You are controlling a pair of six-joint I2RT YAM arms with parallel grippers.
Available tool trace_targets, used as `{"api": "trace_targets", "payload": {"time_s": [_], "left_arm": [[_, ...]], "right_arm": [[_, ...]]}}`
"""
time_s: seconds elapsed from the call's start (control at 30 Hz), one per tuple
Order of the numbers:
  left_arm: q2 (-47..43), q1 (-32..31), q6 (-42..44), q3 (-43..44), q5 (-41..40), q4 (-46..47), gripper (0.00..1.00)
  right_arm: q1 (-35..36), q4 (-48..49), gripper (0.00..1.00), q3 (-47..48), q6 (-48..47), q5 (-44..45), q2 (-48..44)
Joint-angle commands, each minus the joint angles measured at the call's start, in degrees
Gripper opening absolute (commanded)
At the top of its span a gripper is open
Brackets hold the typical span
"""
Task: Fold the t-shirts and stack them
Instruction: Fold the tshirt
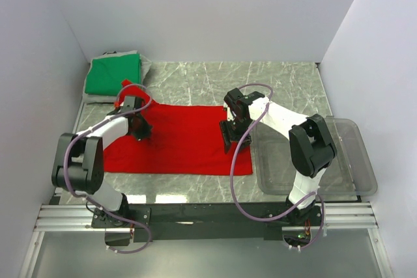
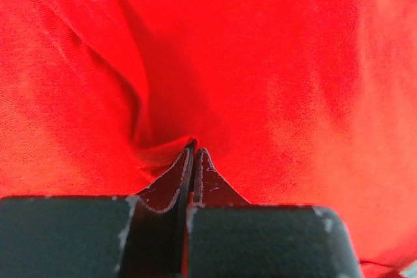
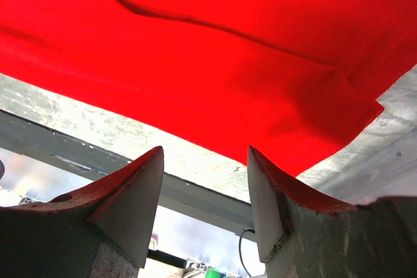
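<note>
The red t-shirt (image 1: 182, 144) lies spread flat on the middle of the marble table. The green t-shirt (image 1: 115, 73) lies folded at the back left corner. My left gripper (image 1: 139, 128) rests on the red shirt's left part. In the left wrist view the left gripper (image 2: 194, 150) is shut, with a puckered fold of red cloth (image 2: 273, 63) pinched at its tips. My right gripper (image 1: 229, 136) is over the shirt's right edge. In the right wrist view the right gripper (image 3: 205, 151) is open and empty, its fingers apart just off the red shirt's (image 3: 195, 30) hem.
A clear plastic bin (image 1: 365, 161) stands at the right, under the right arm's elbow. Bare marble table (image 1: 260, 83) lies behind the red shirt. White walls close in the left, back and right sides.
</note>
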Motion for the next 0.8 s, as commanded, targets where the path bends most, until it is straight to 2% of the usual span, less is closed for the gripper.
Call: {"api": "trace_targets", "payload": {"time_s": [0.0,0.23,0.43,0.57,0.6,0.63,0.67,0.77], "left_arm": [[1.69,-2.40,3.64,4.35,-2.07,-1.09,0.00],[6.26,-7.32,5.40,9.28,-6.63,-5.13,0.00],[7.23,-9.08,5.05,11.74,-7.70,-7.07,0.01],[6.79,-9.35,4.26,12.88,-7.61,-8.30,0.22],[6.27,-9.35,4.08,13.41,-7.44,-8.82,0.33],[5.91,-9.35,3.91,13.67,-7.26,-9.18,0.38],[5.56,-9.35,3.82,14.28,-7.00,-9.35,0.48],[3.45,-9.35,2.94,15.60,-4.80,-9.88,0.62]], "right_arm": [[0.13,-0.83,0.61,0.76,-0.80,-0.16,-1.84],[0.22,-1.18,0.61,0.94,-0.80,-0.34,-1.31],[0.22,-1.27,0.61,1.11,-0.89,-0.25,-1.05],[0.22,-1.10,0.61,1.29,-0.97,-0.16,-1.13],[0.14,-1.09,0.61,1.38,-0.89,-0.08,-1.13],[0.22,-1.09,0.61,1.55,-0.97,0.01,-1.31],[0.22,-1.09,0.61,1.90,-0.89,0.10,-1.40],[0.13,-1.53,0.61,3.39,-0.71,0.19,-1.84]]}}
